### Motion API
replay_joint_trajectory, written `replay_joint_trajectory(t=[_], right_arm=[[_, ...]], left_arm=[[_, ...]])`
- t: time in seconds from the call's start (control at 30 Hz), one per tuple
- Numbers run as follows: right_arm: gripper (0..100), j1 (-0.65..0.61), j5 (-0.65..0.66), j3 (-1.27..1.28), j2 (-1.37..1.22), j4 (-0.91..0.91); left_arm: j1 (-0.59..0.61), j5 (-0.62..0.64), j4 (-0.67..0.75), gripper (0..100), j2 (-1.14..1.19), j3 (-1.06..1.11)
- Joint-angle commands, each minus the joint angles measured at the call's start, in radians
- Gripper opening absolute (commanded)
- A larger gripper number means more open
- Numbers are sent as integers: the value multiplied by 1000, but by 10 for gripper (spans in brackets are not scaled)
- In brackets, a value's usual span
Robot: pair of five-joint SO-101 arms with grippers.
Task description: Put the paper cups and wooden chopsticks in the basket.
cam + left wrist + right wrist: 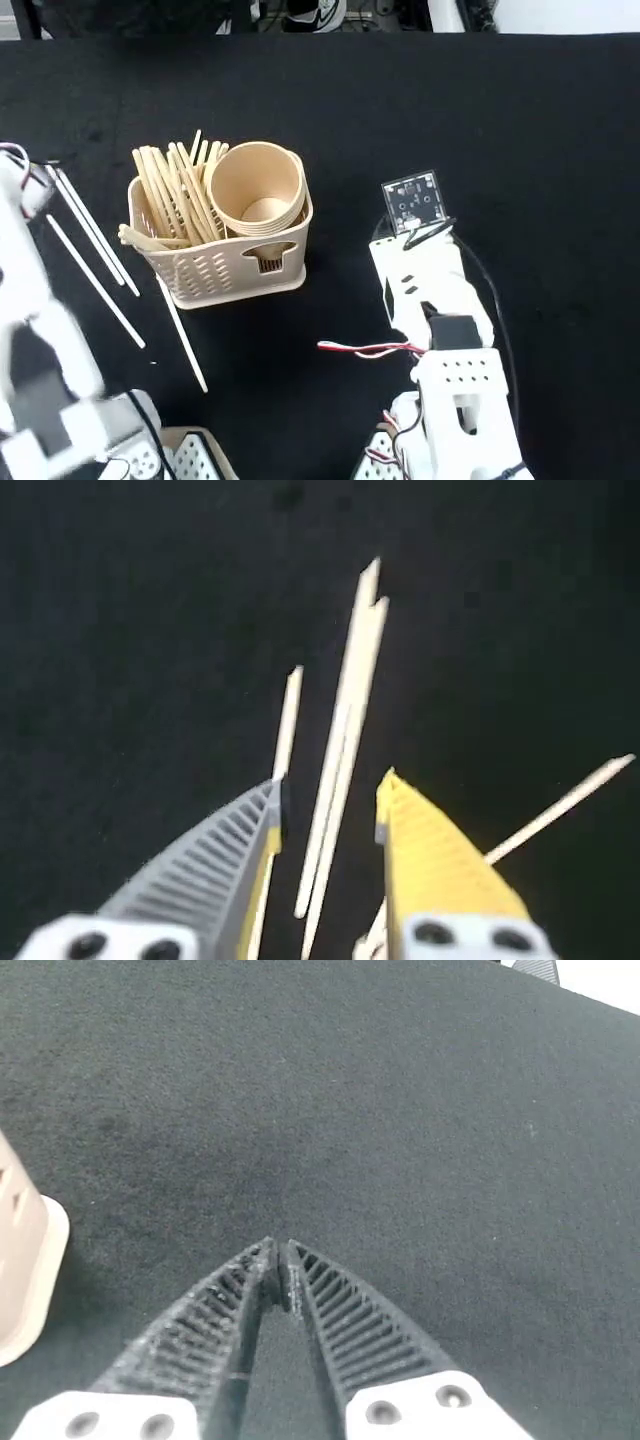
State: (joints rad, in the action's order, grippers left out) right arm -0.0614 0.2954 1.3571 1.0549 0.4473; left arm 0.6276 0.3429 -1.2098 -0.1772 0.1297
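A cream basket point(235, 268) stands left of the table's middle. It holds stacked paper cups point(257, 188) and a bundle of wooden chopsticks point(175, 195). Several loose chopsticks lie on the black cloth to its left: a pair point(90, 228), one lower point(95, 282), and one by the basket's front corner point(183, 335). My left arm point(30, 300) is at the far left edge. My left gripper point(332, 780) is open, with a pair of chopsticks point(348, 740) lying on the cloth below its fingers. My right gripper point(278, 1252) is shut on nothing, over bare cloth right of the basket point(25, 1270).
Two more single chopsticks point(288, 720) point(560, 805) lie on either side of the left gripper. My right arm point(440, 320) stretches from the front edge toward the middle. Black cloth point(480, 120) covers the whole table.
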Motion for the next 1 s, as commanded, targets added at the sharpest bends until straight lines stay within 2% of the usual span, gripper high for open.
replay_joint_trajectory(t=[0.0,0.3,0.63,0.73,0.8,0.97], right_arm=[[15,11,8,-10,8,-15],[15,9,8,-8,8,-17],[15,8,8,-8,8,-17],[15,6,8,-8,8,-15],[15,6,8,-8,8,-15],[15,6,8,-8,8,-15]], left_arm=[[24,-3,-68,164,298,-199],[24,-3,-284,164,761,-530],[28,-5,-509,134,1123,-932],[22,-61,-542,19,1177,-1026],[19,-107,-551,38,1172,-1055],[30,-109,-551,29,1054,-1049]])
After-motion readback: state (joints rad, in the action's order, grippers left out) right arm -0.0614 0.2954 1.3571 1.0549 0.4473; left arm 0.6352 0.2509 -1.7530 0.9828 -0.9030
